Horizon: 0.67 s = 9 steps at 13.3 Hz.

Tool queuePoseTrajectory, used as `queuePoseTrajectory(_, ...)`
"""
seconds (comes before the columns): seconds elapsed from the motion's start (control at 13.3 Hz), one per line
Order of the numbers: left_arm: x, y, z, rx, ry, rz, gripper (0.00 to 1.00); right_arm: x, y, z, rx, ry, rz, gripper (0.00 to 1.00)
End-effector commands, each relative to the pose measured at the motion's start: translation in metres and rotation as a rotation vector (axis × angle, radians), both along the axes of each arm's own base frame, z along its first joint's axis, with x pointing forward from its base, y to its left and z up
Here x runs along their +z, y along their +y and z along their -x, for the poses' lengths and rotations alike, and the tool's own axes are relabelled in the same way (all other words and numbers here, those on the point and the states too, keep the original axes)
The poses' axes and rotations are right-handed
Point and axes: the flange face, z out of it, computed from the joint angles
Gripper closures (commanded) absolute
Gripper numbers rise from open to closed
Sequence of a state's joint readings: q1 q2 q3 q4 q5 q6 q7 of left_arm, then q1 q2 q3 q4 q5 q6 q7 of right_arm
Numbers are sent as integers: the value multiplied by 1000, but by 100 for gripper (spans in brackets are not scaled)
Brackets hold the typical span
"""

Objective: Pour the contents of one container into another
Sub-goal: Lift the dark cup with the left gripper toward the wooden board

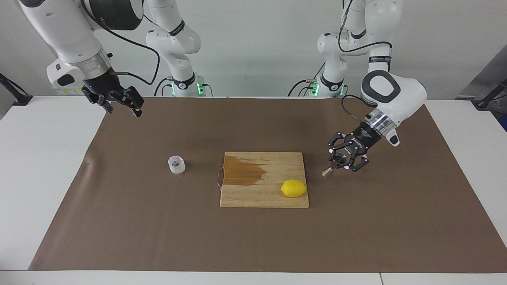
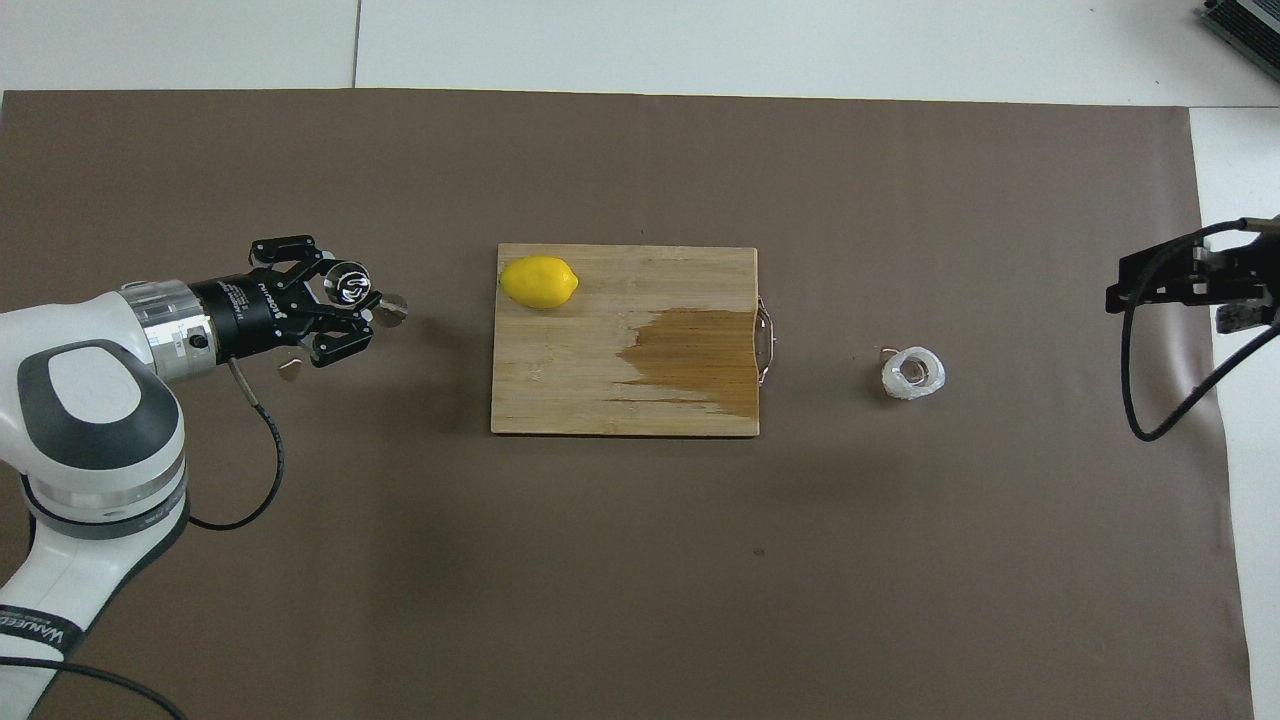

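Holding the steel jigger (image 1: 334,164) (image 2: 362,291) in the air, the left gripper (image 1: 344,160) (image 2: 345,305) hangs over the brown mat (image 1: 356,221) (image 2: 640,560), between the left arm's end of the table and the cutting board (image 1: 264,198) (image 2: 560,400). Fingers clamp the jigger at or near its narrow waist; exact contact spot hard to read. Jigger is tilted: one cone sits inside the gripper's links, the other cone sticks out past the fingertips toward the board. In the facing view the protruding cone is clear of the mat, a shadow under it. Jigger is just beside the board's edge but apart from it.

Clear cup (image 1: 176,164) (image 2: 912,373) stands upright on the mat toward the right arm's end, beside the board's handle edge, well apart from both grippers. Nothing touches it.

Right gripper (image 1: 119,103) (image 2: 1165,285) waits raised over the mat's edge at the right arm's end, fingers spread wide, nothing in them. Well apart from the cup.

Lemon (image 1: 293,188) (image 2: 539,282) lies on the board at the corner farther from the robots, on the left arm's side, near the held jigger but not touching. Dark wet-looking stain (image 1: 243,173) (image 2: 695,360) covers the board's part toward the cup.
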State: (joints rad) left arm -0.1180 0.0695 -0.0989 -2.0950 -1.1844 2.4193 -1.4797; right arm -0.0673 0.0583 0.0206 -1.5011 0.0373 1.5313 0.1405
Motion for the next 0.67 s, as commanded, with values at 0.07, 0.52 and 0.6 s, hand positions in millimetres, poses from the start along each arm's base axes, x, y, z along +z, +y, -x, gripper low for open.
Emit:
queuePoseTrajectory(0.07, 20, -76, 14, -2, -10, 9, 100, 1, 0, 6, -4, 7, -9, 0)
queuePoseTrajectory(0.52, 25, -176, 51, 64, -81, -33, 100, 1, 0, 6, -4, 7, -9, 0)
queuePoseTrajectory(0.6, 29, -189, 57, 78, -94, -29, 100, 2, 0, 6, -4, 5, -9, 0)
